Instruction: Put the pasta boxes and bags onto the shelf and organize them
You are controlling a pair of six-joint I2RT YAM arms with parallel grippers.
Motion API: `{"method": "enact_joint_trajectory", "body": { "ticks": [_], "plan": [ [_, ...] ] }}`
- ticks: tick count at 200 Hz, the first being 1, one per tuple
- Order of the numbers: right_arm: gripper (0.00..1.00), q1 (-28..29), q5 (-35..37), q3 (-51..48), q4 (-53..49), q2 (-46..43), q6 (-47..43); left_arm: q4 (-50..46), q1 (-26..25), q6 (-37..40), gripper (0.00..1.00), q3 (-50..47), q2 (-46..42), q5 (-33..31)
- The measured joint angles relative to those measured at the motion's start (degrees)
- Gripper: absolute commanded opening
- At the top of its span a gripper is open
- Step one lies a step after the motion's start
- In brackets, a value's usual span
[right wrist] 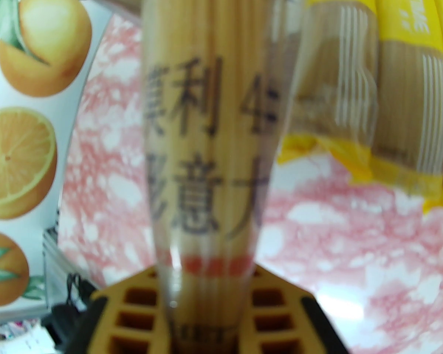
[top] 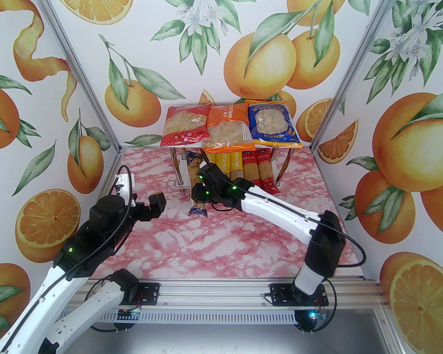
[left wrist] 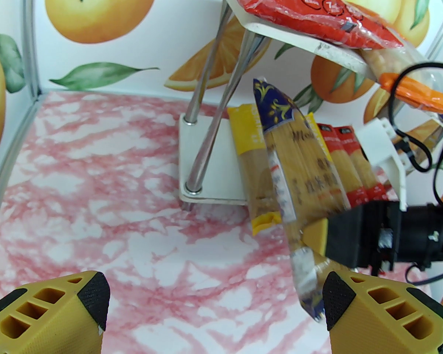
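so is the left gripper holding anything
No, the left gripper is open, its fingers wide apart above the table.

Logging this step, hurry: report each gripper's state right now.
Left gripper: open, holding nothing.
Right gripper: shut on the dark blue-gold spaghetti pack.

My workspace, from above. Before me lies a surface (top: 214, 242) printed in pink-and-white marble. The left wall panel (top: 29, 131), back wall panel (top: 221, 42) and right wall panel (top: 413, 131) enclose it, all papered with oranges, orange slices, green leaves and white blossoms. A left aluminium post (top: 77, 65) and a right aluminium post (top: 360, 59) mark the back corners. A slotted aluminium rail (top: 206, 293) runs along the near edge, with a grey metal sheet (top: 243, 339) below it.
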Motion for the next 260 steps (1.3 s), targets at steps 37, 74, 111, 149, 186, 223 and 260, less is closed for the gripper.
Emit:
{"method": "enact_joint_trajectory", "body": {
  "ticks": [37, 74, 111, 149, 186, 223, 260],
  "plan": [
    [0.0, 0.02, 1.46, 5.29, 1.68, 6.6, -0.63, -1.92, 0.07, 1.03, 1.0, 0.55, -1.16, -1.14],
    [0.0, 0.17, 5.53, 4.7, 4.61, 9.27, -0.9, -2.62, 0.11, 1.46, 1.0, 0.98, -1.22, -1.66],
    [0.0, 0.63, 9.88, 1.22, 9.77, 9.4, -2.4, -3.04, 0.15, 2.32, 1.0, 0.98, -1.2, -2.03],
    [0.0, 0.94, 12.26, 1.16, 12.04, 11.04, -3.32, -3.63, 0.26, 2.78, 1.0, 0.98, -1.2, -2.08],
    [0.0, 0.94, 15.08, 1.95, 13.2, 13.44, -3.93, -3.89, 0.37, 2.99, 1.0, 1.01, -1.05, -2.08],
    [0.0, 0.94, 16.59, 5.18, 13.18, 16.96, -4.13, -3.91, 0.37, 4.07, 1.0, 1.03, -0.55, -2.08],
    [0.0, 0.94, 17.79, 10.25, 12.96, 20.48, -4.79, -3.91, 0.74, 4.44, 1.0, 1.03, -0.26, -2.08]
  ]
}}
